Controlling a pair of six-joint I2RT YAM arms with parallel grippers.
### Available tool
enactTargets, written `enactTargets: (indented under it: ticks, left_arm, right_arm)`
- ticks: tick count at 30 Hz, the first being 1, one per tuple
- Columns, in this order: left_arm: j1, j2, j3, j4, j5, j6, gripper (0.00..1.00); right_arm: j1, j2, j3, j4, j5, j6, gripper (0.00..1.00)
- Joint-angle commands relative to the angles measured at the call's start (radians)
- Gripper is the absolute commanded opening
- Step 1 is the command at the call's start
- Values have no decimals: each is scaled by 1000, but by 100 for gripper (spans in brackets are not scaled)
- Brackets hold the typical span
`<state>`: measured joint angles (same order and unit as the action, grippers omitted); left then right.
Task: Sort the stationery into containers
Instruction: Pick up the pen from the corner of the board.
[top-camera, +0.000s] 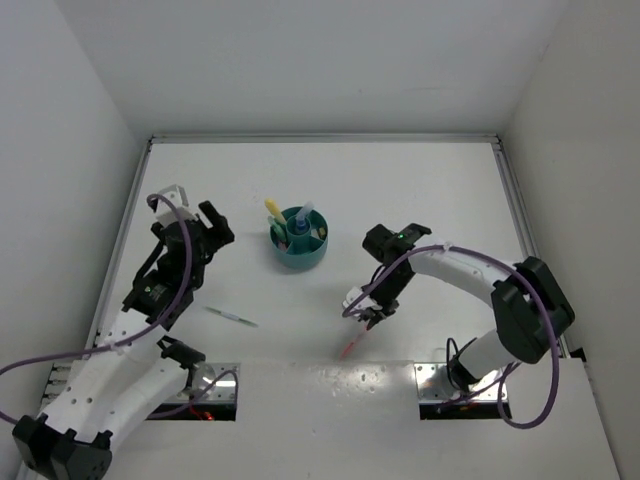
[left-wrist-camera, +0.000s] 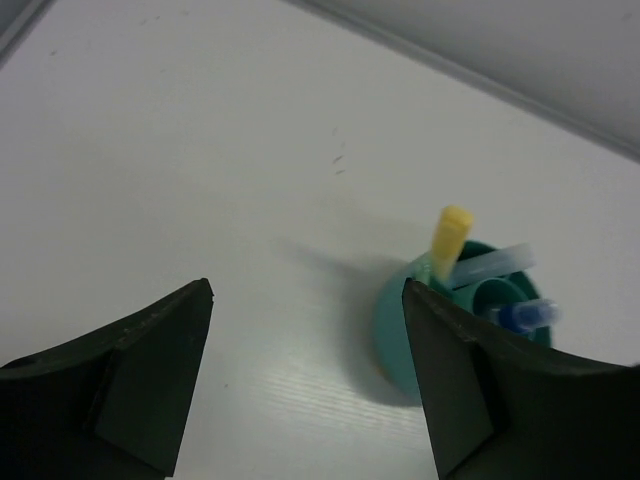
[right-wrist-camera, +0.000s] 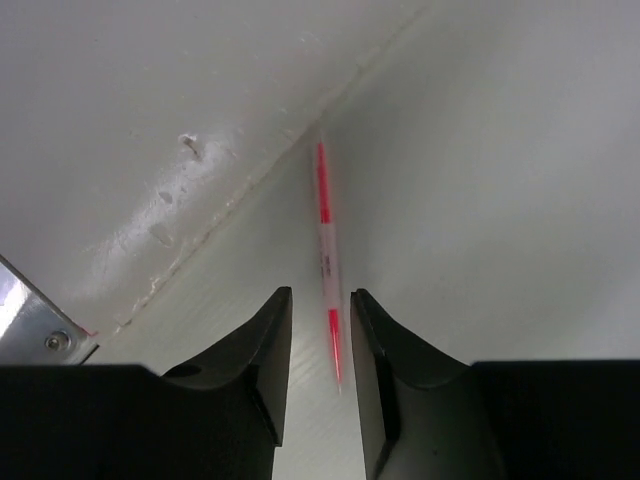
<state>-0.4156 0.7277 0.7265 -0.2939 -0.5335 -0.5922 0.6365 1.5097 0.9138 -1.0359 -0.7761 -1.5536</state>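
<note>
Left arm's fingers (left-wrist-camera: 150, 370) are spread wide and empty, hovering over the white counter (top-camera: 400, 190) left of the round teal plastic tub with inner dividers (top-camera: 300, 250). Nothing stands between them and the tub.

Thin white pen (top-camera: 232, 317) lies loose on the counter, near-left of the tub and well apart from it. It is not yet sorted.

The tub sits mid-counter. Already in it and sticking up: a yellow stick (left-wrist-camera: 452, 235), a light-blue stick (left-wrist-camera: 505, 260) and a clear blue-capped bottle (left-wrist-camera: 525, 315). Can't tell which compartment each is in.

Right arm's fingers (right-wrist-camera: 250, 350) are low over the counter, parted by a narrow gap, clamping nothing. Thin red-and-white pen (right-wrist-camera: 326, 250) lies flat on the counter below the fingers and looks blurred. It is near-right of the tub, close to the seam of the near ledge (top-camera: 330, 375).

Risks:
- The pen is thin and flat, so closing could scrape the counter and miss it.
- A nudge could roll it against the ledge seam, which would block one finger.
- It would be pinched near one end, so it may swing or slip in transit.
- The upright sticks crowd the tub, so a drop-in could catch on them.
</note>
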Motion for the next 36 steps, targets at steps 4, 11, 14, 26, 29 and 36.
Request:
enactTargets:
  ticks: [4,11,14,26,29,36]
  left_arm:
    - [75,42,-30,-47,-69,-53,75]
    - [129,62,-39,-56,-60,-92,73]
    - [138,62,-39,-56,-60,-92,73]
    - [138,53,-39,-56,-60,-92,73]
    - [138,53,-39,-56,-51,-92,73]
    - [138,53,-39,-56,-51,-92,73]
  right_arm:
    - [113,64,2,29,-8,-39,28]
    - [195,83,-38,206,96,87,27]
    - [225,93,-61,273,159,119,27]
    - [305,124,-102,349,277,178,27]
    - [316,133,-113,369,310,188,27]
    - [356,142,-148,416,396,198,22]
